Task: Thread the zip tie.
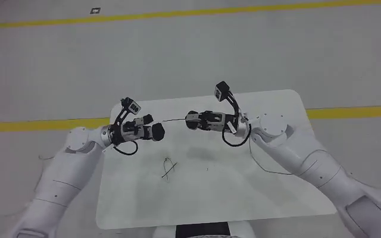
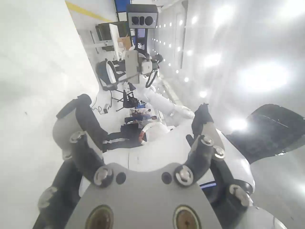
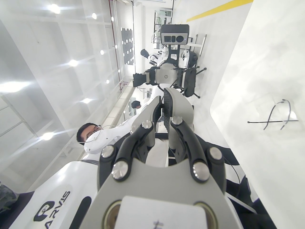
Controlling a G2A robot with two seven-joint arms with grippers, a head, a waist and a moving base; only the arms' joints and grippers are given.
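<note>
- Top view: the right gripper (image 1: 189, 119) is clamped on one end of a thin dark zip tie (image 1: 174, 121), held in the air above the white surface (image 1: 268, 190).
- The zip tie runs level from it toward the left gripper (image 1: 153, 125), which faces it close by; I cannot tell whether the free tip touches it.
- Left wrist view: the left gripper (image 2: 143, 106) is spread wide, with nothing in it.
- Loose zip ties (image 1: 168, 168) lie tangled on the surface below, nearer the robot.

A white table (image 1: 238, 196) (rounded corners) stands on grey floor (image 1: 190, 59) crossed by yellow lines (image 1: 178, 13).
</note>
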